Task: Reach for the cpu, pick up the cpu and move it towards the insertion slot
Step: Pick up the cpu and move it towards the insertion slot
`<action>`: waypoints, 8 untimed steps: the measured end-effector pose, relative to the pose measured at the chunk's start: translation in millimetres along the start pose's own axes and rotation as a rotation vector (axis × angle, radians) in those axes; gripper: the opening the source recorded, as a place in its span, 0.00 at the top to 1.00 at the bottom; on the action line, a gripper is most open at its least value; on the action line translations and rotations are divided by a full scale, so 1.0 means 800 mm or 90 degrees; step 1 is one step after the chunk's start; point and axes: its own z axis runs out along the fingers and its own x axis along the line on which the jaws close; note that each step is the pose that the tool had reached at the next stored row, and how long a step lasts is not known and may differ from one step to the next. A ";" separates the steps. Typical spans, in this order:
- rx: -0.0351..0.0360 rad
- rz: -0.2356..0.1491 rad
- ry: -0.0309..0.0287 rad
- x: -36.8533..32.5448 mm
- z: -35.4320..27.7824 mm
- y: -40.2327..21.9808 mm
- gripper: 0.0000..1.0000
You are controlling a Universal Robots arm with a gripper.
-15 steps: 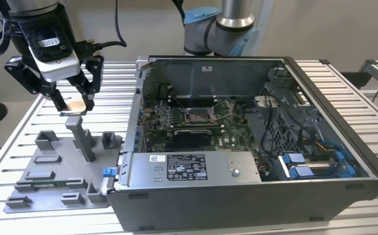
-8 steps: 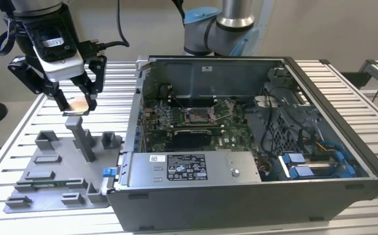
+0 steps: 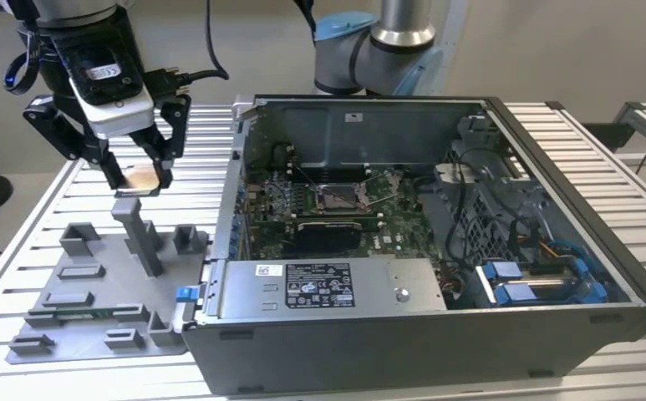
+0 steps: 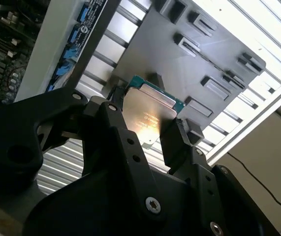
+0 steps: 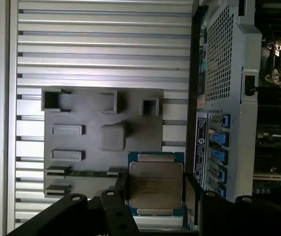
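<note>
We see the cpu (image 5: 156, 184), a thin square chip with a pale silvery-beige top and a green rim, lying flat between the two black fingers (image 5: 119, 184) of the gripper (image 3: 136, 177), which clamp it by opposite edges; in the second wrist view the chip (image 4: 150, 115) sits at the fingertips with its top face exposed. In the exterior view the held chip (image 3: 139, 178) hangs in the air above the grey plastic fixture plate (image 3: 94, 313) with its raised blocks, resting on the ribbed aluminium table (image 3: 206, 142). Well apart, toward the exterior view's right, we find the insertion slot (image 3: 339, 197), a square socket with a shiny metal frame, on the green board inside the open dark grey computer case (image 3: 434, 334).
</note>
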 end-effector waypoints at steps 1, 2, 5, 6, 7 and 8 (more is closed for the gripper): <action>0.0001 0.000 0.0001 -0.0041 -0.0001 0.0000 1.00; 0.0000 0.000 0.0000 -0.0078 -0.0001 -0.0001 1.00; 0.0000 0.000 0.0001 -0.0201 -0.0001 -0.0002 1.00; 0.0000 0.000 0.0000 -0.0249 -0.0001 -0.0003 1.00; 0.0000 0.000 0.0001 -0.0299 -0.0001 -0.0004 1.00; 0.0001 0.000 0.0001 -0.0349 -0.0002 -0.0004 1.00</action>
